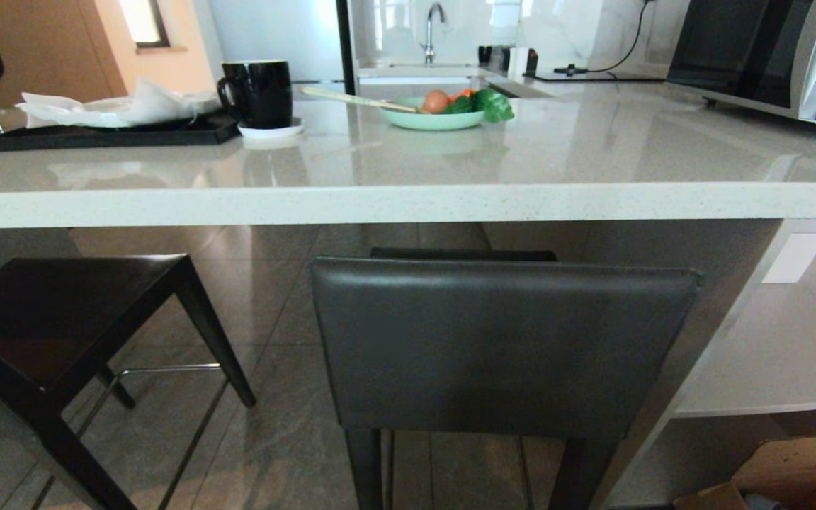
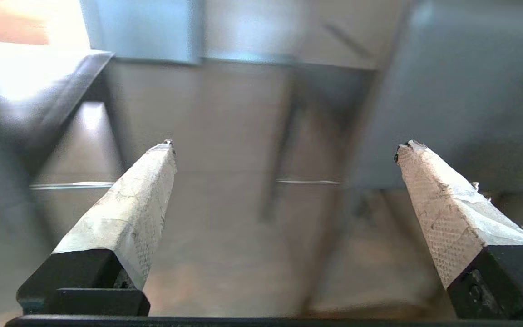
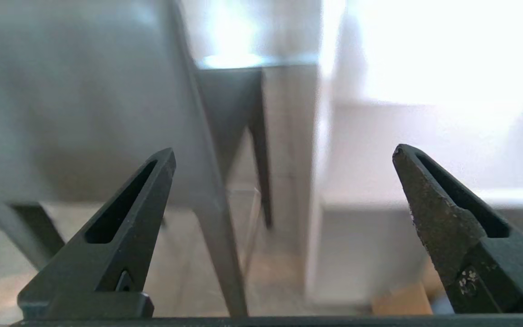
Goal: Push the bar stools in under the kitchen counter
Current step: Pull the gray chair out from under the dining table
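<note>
The left gripper (image 2: 284, 145) is spread wide and nothing is held; ahead of it, between its fingers, stool legs and a thin footrest (image 2: 308, 182) are seen, blurred. The left stool (image 1: 61, 312) is set only partly beneath the counter (image 1: 408, 202). The right stool (image 1: 500, 347) stands under the counter edge, backrest outward. The right gripper (image 3: 284, 152) is likewise released, a stool leg (image 3: 218, 236) just ahead.

Two bar stools: one (image 1: 503, 347) in the near middle, one (image 1: 61, 319) at left. One kitchen counter (image 1: 408, 202) carries one black mug (image 1: 258, 92), one saucer (image 1: 271, 130), one black tray (image 1: 110, 134), one green plate (image 1: 431, 119), one microwave (image 1: 755, 53) far right. One tap (image 1: 433, 28) stands far behind. One cardboard box (image 1: 783, 474) sits near right.
</note>
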Tool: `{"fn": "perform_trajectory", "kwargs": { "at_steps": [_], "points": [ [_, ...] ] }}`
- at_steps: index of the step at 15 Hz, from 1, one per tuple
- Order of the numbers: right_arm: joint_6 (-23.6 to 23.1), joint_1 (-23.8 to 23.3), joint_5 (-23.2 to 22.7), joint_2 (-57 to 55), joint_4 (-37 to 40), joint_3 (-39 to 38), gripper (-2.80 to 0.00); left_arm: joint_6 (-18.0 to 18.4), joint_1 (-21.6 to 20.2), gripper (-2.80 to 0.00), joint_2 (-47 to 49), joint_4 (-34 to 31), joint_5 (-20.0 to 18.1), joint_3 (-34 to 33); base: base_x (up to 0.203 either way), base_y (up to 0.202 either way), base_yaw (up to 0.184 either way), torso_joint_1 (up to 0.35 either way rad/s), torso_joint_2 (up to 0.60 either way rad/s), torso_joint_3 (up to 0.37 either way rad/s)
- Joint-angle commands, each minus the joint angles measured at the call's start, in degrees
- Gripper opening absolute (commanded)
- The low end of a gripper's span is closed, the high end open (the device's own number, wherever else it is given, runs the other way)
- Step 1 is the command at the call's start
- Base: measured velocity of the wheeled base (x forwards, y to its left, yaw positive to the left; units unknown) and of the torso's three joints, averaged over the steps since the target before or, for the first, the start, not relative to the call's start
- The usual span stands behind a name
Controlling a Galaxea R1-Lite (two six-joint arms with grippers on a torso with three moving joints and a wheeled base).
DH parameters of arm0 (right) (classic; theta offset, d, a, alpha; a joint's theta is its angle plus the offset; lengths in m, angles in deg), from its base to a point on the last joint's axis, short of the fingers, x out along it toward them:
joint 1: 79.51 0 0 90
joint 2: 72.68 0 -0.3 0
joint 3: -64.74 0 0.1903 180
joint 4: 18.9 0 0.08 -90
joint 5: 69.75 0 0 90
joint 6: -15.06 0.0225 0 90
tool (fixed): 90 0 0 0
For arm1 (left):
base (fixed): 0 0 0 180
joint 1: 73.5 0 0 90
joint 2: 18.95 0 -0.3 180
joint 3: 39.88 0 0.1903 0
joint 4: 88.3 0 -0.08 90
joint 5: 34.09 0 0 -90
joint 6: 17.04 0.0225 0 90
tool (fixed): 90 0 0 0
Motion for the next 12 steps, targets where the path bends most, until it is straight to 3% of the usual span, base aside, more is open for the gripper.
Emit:
{"fn": "perform_trajectory", "kwargs": {
  "at_steps": [1,3,5,6,9,12],
  "points": [
    [0.17,2.56,-0.23,-11.00,-4.58,2.40,0.00,-1.66,1.33,0.00,11.59,2.00,-1.74,3.82,0.000,0.000,0.000,0.000,0.00,0.000],
    [1.45,8.56,-4.79,-14.47,-9.45,4.15,0.00,0.06,8.81,0.00,19.35,12.27,-3.84,2.18,0.000,0.000,0.000,0.000,0.00,0.000],
    [7.99,12.56,-9.48,-16.57,-10.06,4.15,0.00,1.94,16.78,0.00,25.33,19.73,-4.81,0.26,0.000,0.000,0.000,0.000,0.00,0.000],
    [8.96,13.38,-10.81,-18.25,-10.13,3.67,0.00,2.40,18.52,0.00,28.05,21.64,-5.09,0.07,0.000,0.000,0.000,0.000,0.00,0.000],
    [9.34,12.84,-10.73,-21.25,-10.99,3.63,0.00,1.99,18.06,0.00,32.28,27.92,-5.49,-0.03,0.000,0.000,0.000,0.000,0.00,0.000],
    [9.34,10.08,-7.13,-21.45,-11.09,5.25,0.00,0.76,10.54,0.00,32.40,29.04,-5.30,0.77,0.000,0.000,0.000,0.000,0.00,0.000]
  ]
}}
